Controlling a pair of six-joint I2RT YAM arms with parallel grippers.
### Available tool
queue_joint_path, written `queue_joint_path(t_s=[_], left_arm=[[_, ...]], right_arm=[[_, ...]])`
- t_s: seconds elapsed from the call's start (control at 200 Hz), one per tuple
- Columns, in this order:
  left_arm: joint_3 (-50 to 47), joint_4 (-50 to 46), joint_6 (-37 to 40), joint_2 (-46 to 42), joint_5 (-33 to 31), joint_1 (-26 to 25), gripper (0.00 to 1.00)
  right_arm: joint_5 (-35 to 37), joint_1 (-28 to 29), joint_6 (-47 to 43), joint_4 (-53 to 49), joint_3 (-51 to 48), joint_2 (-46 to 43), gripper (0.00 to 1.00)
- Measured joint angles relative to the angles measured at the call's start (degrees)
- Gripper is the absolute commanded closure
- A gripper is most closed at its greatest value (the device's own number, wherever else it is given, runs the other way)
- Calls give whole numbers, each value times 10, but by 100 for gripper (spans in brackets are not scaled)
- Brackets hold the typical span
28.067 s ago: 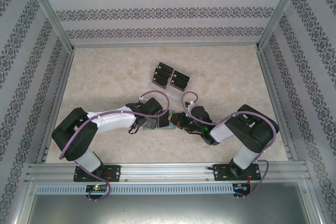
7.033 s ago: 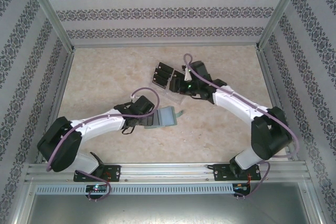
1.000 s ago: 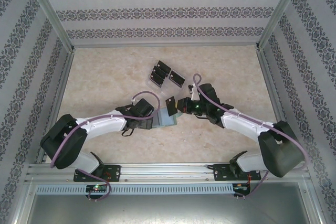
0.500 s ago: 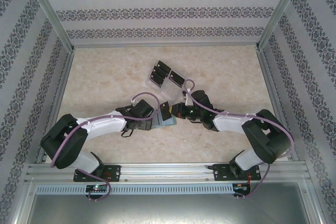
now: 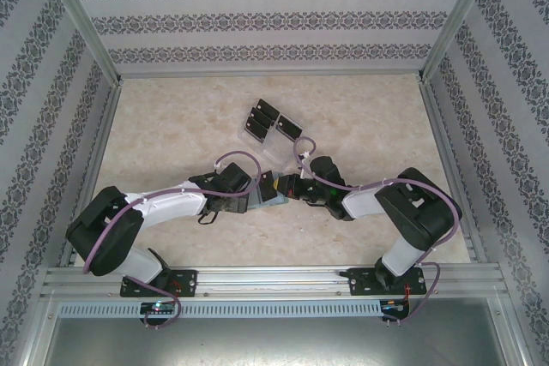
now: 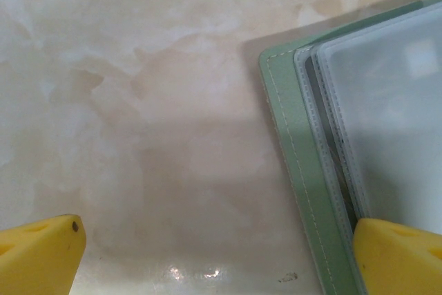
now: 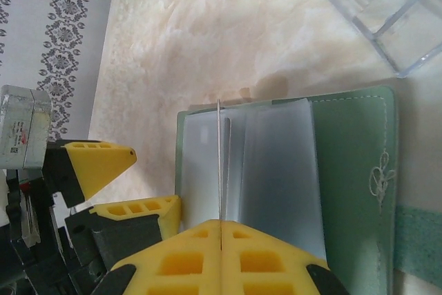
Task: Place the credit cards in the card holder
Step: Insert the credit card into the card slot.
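The card holder [image 5: 268, 201] lies open on the table, its green cover [image 7: 352, 170] flat and its clear sleeves [image 7: 276, 170] fanned up. My right gripper [image 7: 219, 229] is shut on one credit card [image 7: 219, 157], seen edge-on, with the card's far edge over the sleeves. From above, that black card [image 5: 268, 182] stands tilted at the right gripper [image 5: 281, 184]. My left gripper [image 6: 221, 260] is open at the holder's left side [image 6: 297, 170]. One yellow fingertip [image 6: 397, 253] rests on the sleeves and the other [image 6: 38, 253] is over bare table. More credit cards [image 5: 257, 117] lie in the tray.
A clear plastic tray [image 5: 276, 145] with compartments sits behind the holder, and its near corner [image 7: 376, 12] is close to the holder's edge. Both arms meet at the table's centre. Aluminium rails and patterned walls bound the marble-look table [image 5: 171, 117].
My right gripper has carried the card from near the tray leftward and toward the front, down to the open holder. The left gripper has stayed open on the holder.
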Motion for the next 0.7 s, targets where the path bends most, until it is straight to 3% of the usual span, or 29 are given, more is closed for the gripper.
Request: queue_joint_path(t_s=[0.705], left_arm=[[0,0,0,0,0,0,0]], right_arm=[[5,4,34,86,-17,58,100]])
